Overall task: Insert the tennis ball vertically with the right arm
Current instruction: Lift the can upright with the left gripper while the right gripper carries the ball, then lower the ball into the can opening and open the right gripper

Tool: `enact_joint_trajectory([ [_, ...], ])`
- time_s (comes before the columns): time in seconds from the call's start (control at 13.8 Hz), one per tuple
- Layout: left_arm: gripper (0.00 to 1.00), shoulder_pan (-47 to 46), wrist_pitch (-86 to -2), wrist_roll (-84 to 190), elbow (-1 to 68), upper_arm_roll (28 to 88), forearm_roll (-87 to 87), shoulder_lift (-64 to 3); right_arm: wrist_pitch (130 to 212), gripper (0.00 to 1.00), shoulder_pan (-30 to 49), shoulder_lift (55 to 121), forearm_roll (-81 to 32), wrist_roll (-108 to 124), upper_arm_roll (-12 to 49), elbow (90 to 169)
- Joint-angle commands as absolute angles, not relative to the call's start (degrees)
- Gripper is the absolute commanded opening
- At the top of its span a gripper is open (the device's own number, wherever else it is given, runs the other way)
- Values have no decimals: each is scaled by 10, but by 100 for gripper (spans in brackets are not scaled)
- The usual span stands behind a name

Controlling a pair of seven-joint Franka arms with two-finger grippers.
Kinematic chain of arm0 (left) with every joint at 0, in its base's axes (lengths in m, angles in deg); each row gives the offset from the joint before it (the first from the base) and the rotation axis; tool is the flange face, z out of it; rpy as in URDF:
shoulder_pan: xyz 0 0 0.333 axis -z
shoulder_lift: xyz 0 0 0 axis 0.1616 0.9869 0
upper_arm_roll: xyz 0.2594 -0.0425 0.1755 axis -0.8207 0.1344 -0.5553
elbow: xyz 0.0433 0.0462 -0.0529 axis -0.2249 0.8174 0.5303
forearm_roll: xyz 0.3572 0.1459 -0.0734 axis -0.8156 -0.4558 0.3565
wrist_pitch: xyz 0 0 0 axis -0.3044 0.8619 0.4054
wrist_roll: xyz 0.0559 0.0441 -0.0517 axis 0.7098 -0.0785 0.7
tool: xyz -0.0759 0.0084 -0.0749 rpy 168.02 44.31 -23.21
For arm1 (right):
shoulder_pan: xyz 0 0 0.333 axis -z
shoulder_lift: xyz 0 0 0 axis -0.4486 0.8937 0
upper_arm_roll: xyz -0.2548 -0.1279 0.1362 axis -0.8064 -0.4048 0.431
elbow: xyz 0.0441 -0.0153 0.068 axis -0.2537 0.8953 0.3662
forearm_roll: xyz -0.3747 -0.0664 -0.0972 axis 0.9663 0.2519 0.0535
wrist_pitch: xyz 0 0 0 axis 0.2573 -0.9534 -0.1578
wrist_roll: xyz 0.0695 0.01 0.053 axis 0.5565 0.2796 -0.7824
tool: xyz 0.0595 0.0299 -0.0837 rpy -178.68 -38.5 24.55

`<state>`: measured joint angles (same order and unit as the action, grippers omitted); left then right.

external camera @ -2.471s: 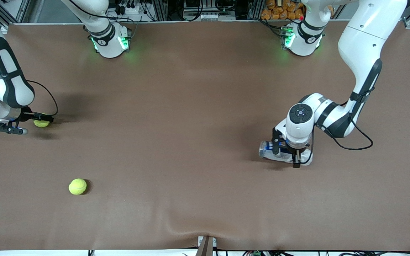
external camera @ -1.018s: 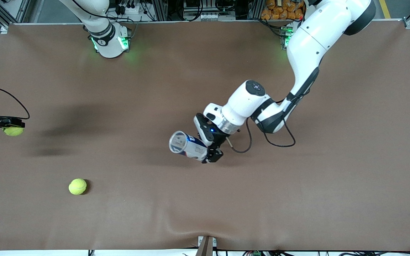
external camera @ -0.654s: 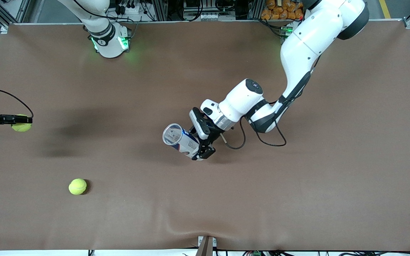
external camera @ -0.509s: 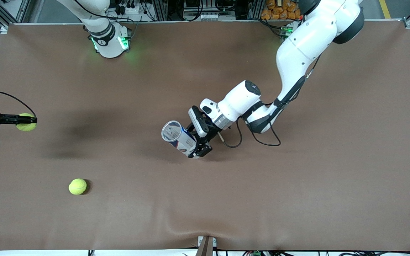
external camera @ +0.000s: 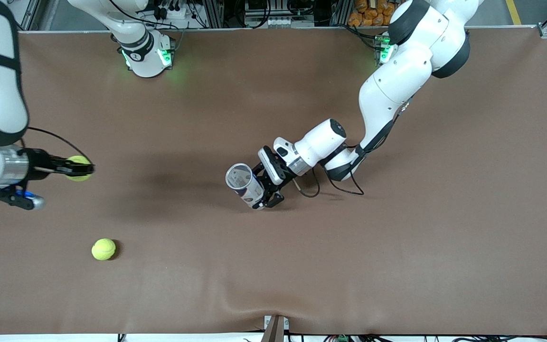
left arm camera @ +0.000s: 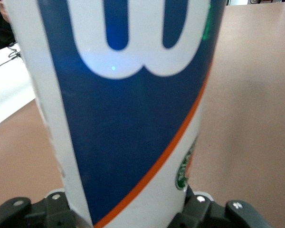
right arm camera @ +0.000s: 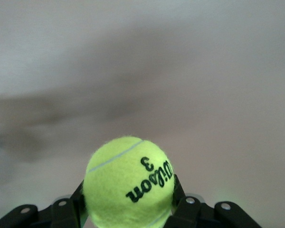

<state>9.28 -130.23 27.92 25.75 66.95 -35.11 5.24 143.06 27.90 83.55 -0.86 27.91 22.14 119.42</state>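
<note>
Front view: your can (external camera: 245,184) hung over mid-table, tilted, long axis slanting up with its open mouth toward the camera and the right arm's end. Left gripper (external camera: 268,187) was clamped on the can's lower body; left wrist view filled with its blue-white label (left arm camera: 133,109). Right gripper (external camera: 81,168), over the table's right-arm end, pinched one ball (external camera: 78,168), fingers (right arm camera: 61,211) tight on both sides. Count: two balls, one held, one loose (external camera: 103,249) on the table nearer the camera; one can.

Yellow-green tennis ball (right arm camera: 129,183) bore black lettering; a second ball (external camera: 103,249) matched. Can (left arm camera: 128,104) showed blue, white and orange. Tabletop (external camera: 397,261) was brown.
</note>
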Motion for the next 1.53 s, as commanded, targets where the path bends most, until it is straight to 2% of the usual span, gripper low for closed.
enact_joint_trajectory([
  [0.0, 75, 96, -1308, 288, 247, 670, -344, 65, 1429, 18, 229, 835, -56, 394, 214, 1172],
  [0.36, 76, 93, -1308, 297, 248, 672, -344, 80, 1475, 18, 132, 866, -134, 632, 213, 1144],
  [0.8, 80, 82, -1308, 305, 260, 681, -345, 81, 1614, 19, 48, 891, -214, 846, 213, 1138],
  [0.94, 80, 74, -1308, 305, 266, 681, -351, 81, 1668, 23, 24, 910, -233, 922, 213, 1129],
  [1.31, 80, 67, -1308, 305, 276, 684, -353, 79, 1730, 23, -29, 959, -230, 980, 212, 1105],
  [1.45, 80, 66, -1308, 305, 276, 684, -353, 78, 1731, 23, -41, 968, -226, 980, 211, 1105],
])
